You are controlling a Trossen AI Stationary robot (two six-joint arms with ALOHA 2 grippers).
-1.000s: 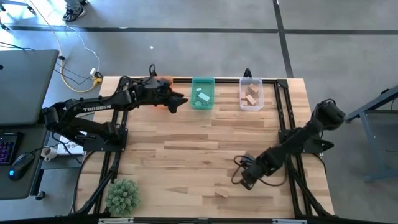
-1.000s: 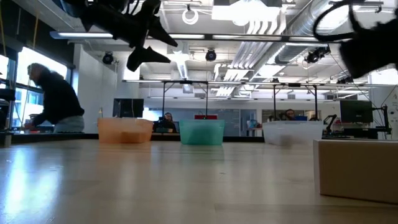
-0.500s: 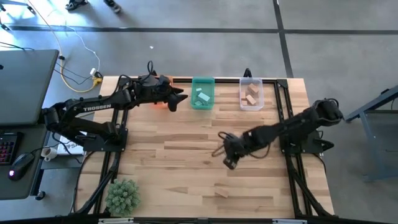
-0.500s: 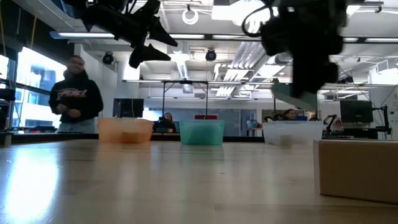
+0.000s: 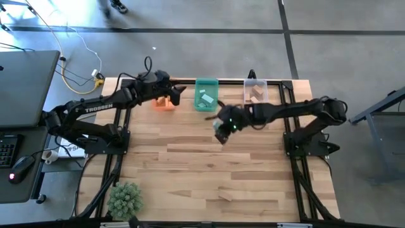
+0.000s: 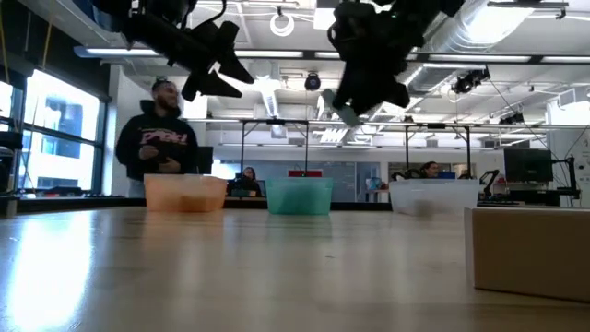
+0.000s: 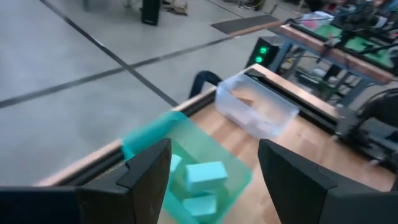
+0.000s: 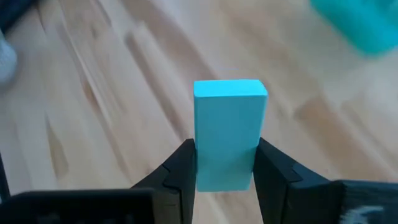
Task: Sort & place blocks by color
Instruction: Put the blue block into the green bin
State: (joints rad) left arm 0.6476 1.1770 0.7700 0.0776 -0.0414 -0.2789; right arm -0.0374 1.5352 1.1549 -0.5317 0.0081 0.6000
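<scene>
My right gripper (image 5: 221, 132) hangs in the air just in front of the green bin (image 5: 205, 95), shut on a teal block (image 8: 229, 130); the low view shows this gripper (image 6: 347, 106) high above the table. My left gripper (image 5: 179, 95) is open and empty, raised between the orange bin (image 5: 163, 103) and the green bin. Its wrist view looks down on teal blocks (image 7: 200, 177) lying in the green bin and tan blocks in the clear bin (image 7: 258, 109). One tan block (image 5: 226, 196) lies flat on the table near its front edge. My right gripper pinches the teal block between its two fingers (image 8: 181, 169), which are on the long sides of the block's nearer end (image 8: 225, 174). The block's other end sticks out beyond the fingertips. It is lifted clear of the table.
Three bins stand in a row along the far edge: orange, green and clear (image 5: 255, 94). A green plant (image 5: 124, 198) sits at the near left corner. The tan block (image 6: 530, 251) looms large at the low view's right. A person stands beyond the table.
My right gripper has risen from low over the near right part of the table and swung toward the far edge and left, toward the green bin, carrying the teal block. My left gripper has drawn back slightly toward the far edge. A person has walked along behind the table.
</scene>
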